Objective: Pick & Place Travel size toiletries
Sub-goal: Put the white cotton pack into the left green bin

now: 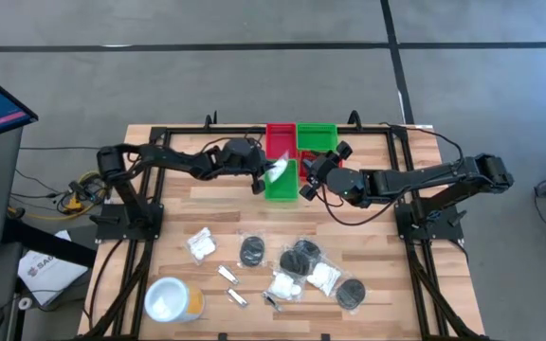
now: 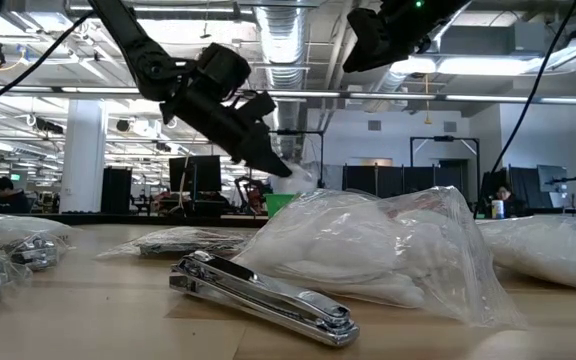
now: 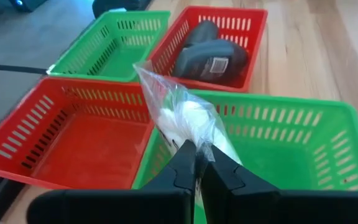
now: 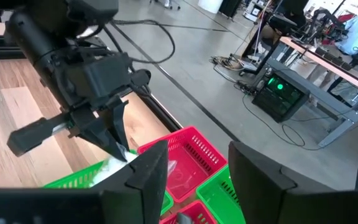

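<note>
Left tool (image 3: 194, 163) is clenched on 1 white plastic-wrapped packet (image 3: 185, 118), hanging it above the near green bin (image 3: 291, 143). Right tool (image 1: 316, 169) hovers released beside the red bin (image 1: 280, 139). Remaining toiletries (image 1: 297, 270) lie on the counter (image 1: 178, 213).

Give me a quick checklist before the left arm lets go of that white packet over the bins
1. Left gripper shut on the white packet: ok.
2. Packet above the near green bin, not the red bin beside it: ok, it hangs over the green bin.
3. Green bin has room: ok, no items visible inside.
4. Right gripper open and carrying nothing: ok.
5. Right gripper clear of the drop path: ok, it sits off to the side.
</note>
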Robot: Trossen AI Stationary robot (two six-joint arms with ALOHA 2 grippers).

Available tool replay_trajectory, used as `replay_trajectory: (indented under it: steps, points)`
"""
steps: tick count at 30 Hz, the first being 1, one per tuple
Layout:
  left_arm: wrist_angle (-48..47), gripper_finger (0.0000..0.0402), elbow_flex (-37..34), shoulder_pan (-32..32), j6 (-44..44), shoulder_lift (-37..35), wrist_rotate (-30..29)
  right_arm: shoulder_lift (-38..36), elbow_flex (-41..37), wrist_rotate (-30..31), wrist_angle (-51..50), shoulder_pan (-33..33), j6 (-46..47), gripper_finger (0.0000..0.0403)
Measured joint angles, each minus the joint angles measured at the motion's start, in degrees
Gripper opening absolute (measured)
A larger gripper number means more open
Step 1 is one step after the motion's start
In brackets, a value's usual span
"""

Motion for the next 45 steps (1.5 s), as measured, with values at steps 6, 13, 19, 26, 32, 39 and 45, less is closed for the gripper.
replay_trajectory:
  steps: [6, 13, 19, 26, 32, 39, 45]
  points:
    - [1.0, 0.0002, 0.0, 0.0, 0.0, 0.7, -0.4, 0.0, 0.0, 0.0, 0.0, 0.0, 0.0, 0.0158]
    - [1.1, 0.0003, 0.0, 0.0, 0.0, 0.7, -0.8, 0.0, 0.0, 0.0, 0.0, 0.0, 0.0, 0.0154]
    - [1.1, 0.0026, 0.0, 0.0, 0.0, 0.7, -3.9, 0.0, 0.0, 0.0, 0.0, 0.0, 0.0, 0.0156]
    - [1.1, 0.0087, 0.0, 0.0, -0.2, 0.7, -4.3, 0.0, 0.0, 0.0, 0.0, 0.0, 0.0, 0.0156]
    - [1.1, 0.0132, 0.0, 0.0, -2.0, 0.7, -6.9, 0.0, 0.0, 0.0, 0.0, 0.0, 0.0, 0.0152]
    - [1.8, 0.0165, 0.0, 0.0, -3.6, 0.3, -6.8, 0.0, 0.0, 0.0, 0.0, 0.0, 0.0, 0.0155]
    - [1.8, 0.0177, 0.0, 0.0, -4.7, 0.3, -6.8, 0.0, 0.0, 0.0, -0.3, 0.0, 0.0, 0.0151]
